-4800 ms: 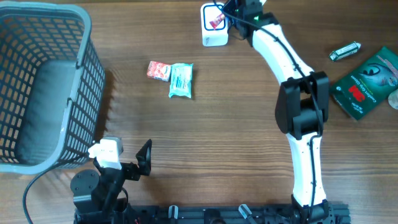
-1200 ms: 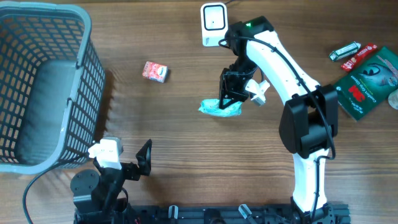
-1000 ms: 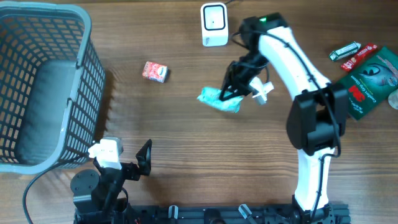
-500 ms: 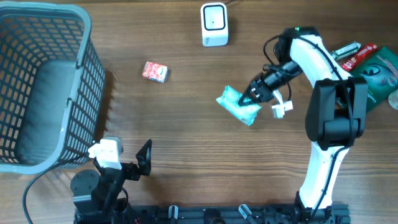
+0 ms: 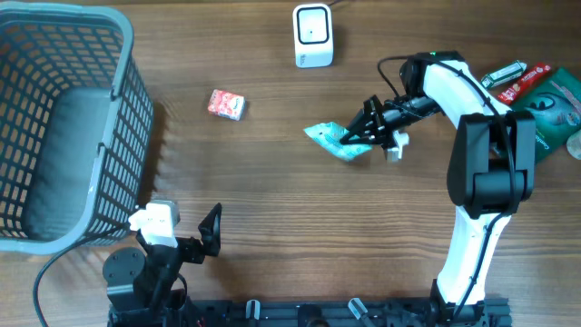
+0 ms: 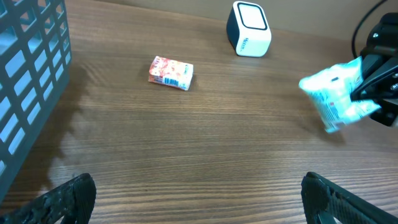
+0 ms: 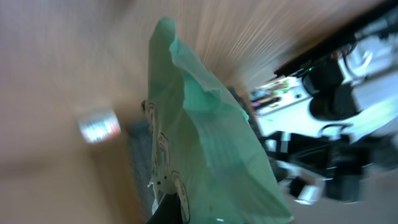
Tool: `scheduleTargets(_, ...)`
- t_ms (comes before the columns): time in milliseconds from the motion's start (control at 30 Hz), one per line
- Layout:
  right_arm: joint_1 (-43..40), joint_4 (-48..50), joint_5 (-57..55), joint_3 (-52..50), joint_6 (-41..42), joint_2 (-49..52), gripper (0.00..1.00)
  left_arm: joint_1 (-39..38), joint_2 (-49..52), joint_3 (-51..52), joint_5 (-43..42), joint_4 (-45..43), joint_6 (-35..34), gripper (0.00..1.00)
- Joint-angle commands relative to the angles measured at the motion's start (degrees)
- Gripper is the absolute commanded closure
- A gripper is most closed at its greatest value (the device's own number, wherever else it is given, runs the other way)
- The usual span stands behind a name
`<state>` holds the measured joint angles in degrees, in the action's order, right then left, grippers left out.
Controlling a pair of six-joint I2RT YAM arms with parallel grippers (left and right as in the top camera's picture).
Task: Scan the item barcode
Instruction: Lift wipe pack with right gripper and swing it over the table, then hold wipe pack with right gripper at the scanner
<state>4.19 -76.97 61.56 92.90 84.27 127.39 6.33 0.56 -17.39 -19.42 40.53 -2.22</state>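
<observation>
Wood table (image 5: 272, 209) (brown grain), grey basket (image 5: 134, 136), scanner (image 5: 312, 36), right claw (image 5: 352, 139) pinching teal packet (image 5: 327, 139)

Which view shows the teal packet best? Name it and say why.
Right wrist: the teal packet appears large and fairly sharp. Overhead shows it whole but small, in the right gripper. Left wrist shows it smaller and blurred.

Right wrist view: desk (image 7: 56, 62) is blurred, the packet's lower end cropped. Overhead: basket (image 5: 127, 100) and green book (image 5: 536, 118) are cut by the frame edges.
</observation>
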Motion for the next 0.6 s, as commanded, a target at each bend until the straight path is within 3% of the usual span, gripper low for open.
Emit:
scheduleTargets(0,1.3,0.7,8.2,2.3,-20.7,0.6,0.96,0.3,-0.2,0.2,-0.5,-0.2,0.9,0.00)
scheduleTargets(133,2.8,16.3,7.5,3.5,-17.1,0.6,0.96,0.3,-0.2,0.2,-0.5,-0.1,0.9,0.00)
scheduleTargets(200,4.3,31.3,5.0,3.5,-10.4,0.6,0.96,0.3,-0.2,0.2,-0.5,-0.1,0.9,0.00)
scheduleTargets(400,7.6,71.1,-7.1,3.5,-8.7,0.6,0.95,0.3,-0.2,0.2,-0.5,-0.2,0.9,0.00)
scheduleTargets(467,8.2,76.3,-15.0,3.5,-9.0,0.6,0.95,0.3,-0.2,0.2,-0.5,-0.2,0.9,0.00)
scheduleTargets(567,9.2,76.3,-25.1,3.5,-9.3,0.7,0.95,0.3,-0.2,0.2,-0.5,-0.2,0.9,0.00)
